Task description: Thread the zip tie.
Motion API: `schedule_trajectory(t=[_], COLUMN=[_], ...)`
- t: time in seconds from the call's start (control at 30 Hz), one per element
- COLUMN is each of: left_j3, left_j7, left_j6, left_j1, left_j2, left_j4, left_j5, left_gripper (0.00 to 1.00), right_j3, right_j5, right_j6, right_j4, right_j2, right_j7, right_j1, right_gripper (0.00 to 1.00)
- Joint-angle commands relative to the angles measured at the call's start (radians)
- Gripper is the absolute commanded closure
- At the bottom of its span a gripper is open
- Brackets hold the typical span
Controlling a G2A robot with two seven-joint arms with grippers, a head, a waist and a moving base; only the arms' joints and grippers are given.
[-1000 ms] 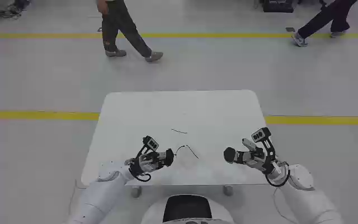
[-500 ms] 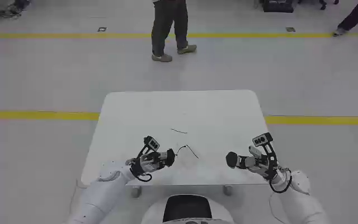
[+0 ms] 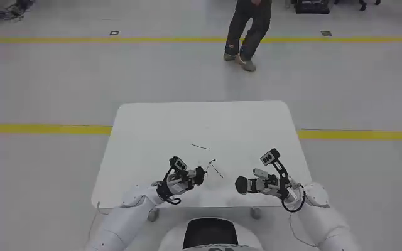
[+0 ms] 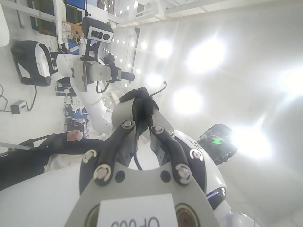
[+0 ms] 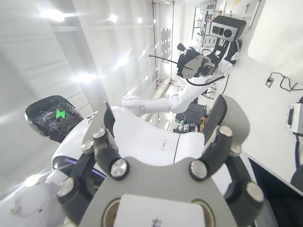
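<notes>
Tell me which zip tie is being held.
The bent zip tie, pinched in the left hand; the other two zip ties lie loose on the table, untouched.

- Zip ties: counting three, all thin and black.
  - The held zip tie [image 3: 214, 167] is sticking out of one gripper, close to the table's near edge.
  - The loose zip ties are lying flat nearer the table's middle, apart from the first.
- Grippers: counting two, both sitting over the table by its near edge.
  - The left gripper [image 3: 200, 175] is pinching a tie.
  - The right gripper [image 3: 242, 184] is carrying nothing, fingers spread.
- Tables: counting one, the white table [image 3: 157, 122] under all of it.
</notes>
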Motion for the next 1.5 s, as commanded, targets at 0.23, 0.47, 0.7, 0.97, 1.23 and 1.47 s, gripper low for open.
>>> schedule_trajectory(t=[0.23,0.47,0.7,0.97,1.23,1.47], left_j3=[0.01,0.018,-0.039,-0.101,-0.143,-0.174], left_j7=[0.031,0.061,0.088,0.038,-0.017,-0.044], left_j6=[-0.024,-0.024,-0.024,-0.024,-0.024,-0.024], left_j1=[-0.017,-0.014,0.03,0.056,0.059,0.062], left_j2=[-0.022,-0.025,-0.071,-0.143,-0.194,-0.227], left_j4=[0.018,0.008,-0.034,0.003,0.043,0.066], left_j5=[-0.017,-0.022,-0.031,0.025,0.044,0.071], left_gripper=[1.0,1.0,1.0,1.0,1.0,1.0], right_j3=[-0.07,-0.086,-0.157,-0.207,-0.252,-0.258], right_j5=[0.025,0.004,0.098,0.228,0.225,0.202], right_j6=[0.001,0.008,0.001,0.001,0.001,0.001], right_j4=[0.053,0.037,0.105,0.232,0.291,0.307], right_j2=[-0.006,-0.01,-0.045,-0.097,-0.13,-0.147], right_j7=[0.0,-0.06,-0.08,0.0,0.0,0.0], right_j1=[0.062,0.063,0.111,0.183,0.23,0.241], right_gripper=[0.0,0.0,0.0,0.25,0.59,0.82])
